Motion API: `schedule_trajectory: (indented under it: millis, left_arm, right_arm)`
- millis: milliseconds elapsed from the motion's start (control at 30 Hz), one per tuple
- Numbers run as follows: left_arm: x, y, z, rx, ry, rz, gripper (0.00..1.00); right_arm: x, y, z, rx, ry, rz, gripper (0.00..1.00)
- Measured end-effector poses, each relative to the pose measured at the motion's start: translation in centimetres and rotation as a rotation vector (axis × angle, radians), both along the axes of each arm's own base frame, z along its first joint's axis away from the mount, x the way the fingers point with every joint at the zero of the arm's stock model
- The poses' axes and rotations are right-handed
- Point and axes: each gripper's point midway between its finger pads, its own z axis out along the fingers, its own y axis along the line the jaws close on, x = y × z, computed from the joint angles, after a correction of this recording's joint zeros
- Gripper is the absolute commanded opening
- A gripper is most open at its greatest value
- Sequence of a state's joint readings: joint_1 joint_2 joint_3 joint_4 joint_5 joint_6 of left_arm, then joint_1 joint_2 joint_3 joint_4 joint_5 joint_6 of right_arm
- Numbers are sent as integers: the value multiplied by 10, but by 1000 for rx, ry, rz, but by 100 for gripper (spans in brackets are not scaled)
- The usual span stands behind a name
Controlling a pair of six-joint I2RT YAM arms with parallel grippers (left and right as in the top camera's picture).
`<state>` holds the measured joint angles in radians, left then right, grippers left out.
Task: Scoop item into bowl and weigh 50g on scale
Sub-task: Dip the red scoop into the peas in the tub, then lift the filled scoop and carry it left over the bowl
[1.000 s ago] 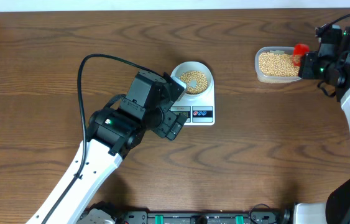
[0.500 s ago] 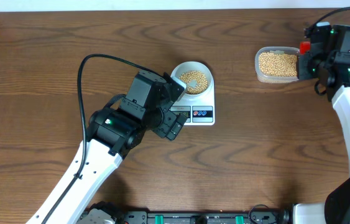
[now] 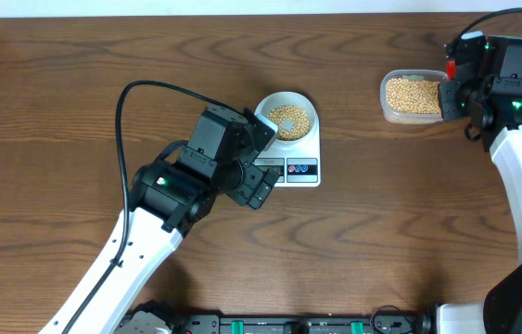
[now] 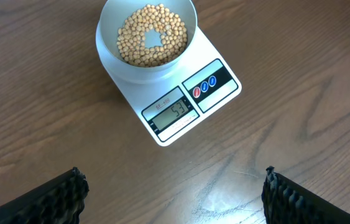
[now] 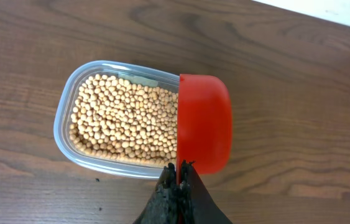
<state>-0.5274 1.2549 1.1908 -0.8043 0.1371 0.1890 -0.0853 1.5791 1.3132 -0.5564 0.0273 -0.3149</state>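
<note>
The beans [image 4: 134,43] are lying in a shallow heap in the bowl [image 4: 103,46], leaving a small bare patch at the middle. The bowl is sitting on the far end of the scale [image 4: 134,93], whose display [image 4: 176,112] seems to be showing fifty-three, though the digits are small.

If so, the load is probably running slightly over target. Another scoopful would be pushing it further off. Taking beans out of so small a bowl could be nudging it along the platform or tipping it.

The left pincer [image 4: 173,186] is hovering wide open and empty just short of the scale. A careless move from there could be pressing on the scale and falsifying the reading.

Well apart, the right pincer [image 5: 178,186] is clamping fully closed on the handle of a red scoop [image 5: 204,130]. The scoop is hanging on its side over the right end of the clear tub [image 5: 59,124], mouth towards the tub. Whether it is carrying anything cannot be told, and any beans inside could be dropping onto the desk [image 4: 299,50].

Counted, the desk is carrying one bowl, one scale, one tub and one scoop. Two pincers are working over it. The beans are lying in two lots, each too many to count.
</note>
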Motion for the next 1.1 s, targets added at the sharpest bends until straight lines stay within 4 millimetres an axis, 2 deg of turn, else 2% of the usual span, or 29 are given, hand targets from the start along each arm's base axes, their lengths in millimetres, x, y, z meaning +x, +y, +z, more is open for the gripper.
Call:
schedule_trajectory:
  millis: [233,367,567,733,967,1100]
  left_arm:
    - [0,0,0,0,0,0,92]
    - [0,0,0,0,0,0,92]
    - [0,0,0,0,0,0,92]
    - [0,0,0,0,0,0,92]
    - [0,0,0,0,0,0,92]
    - [0,0,0,0,0,0,92]
  right_arm:
    - [1,6,0,-6,-1,44,1]
    - [5,26,4,94,-29,108,1]
    - [14,80,32,365,-133,298,1]
    - [8,128,57,546,-182,476,1]
    - [-16,202,62,602,-136,668,1]
    - [-28,232,53,559,-99,715,1]
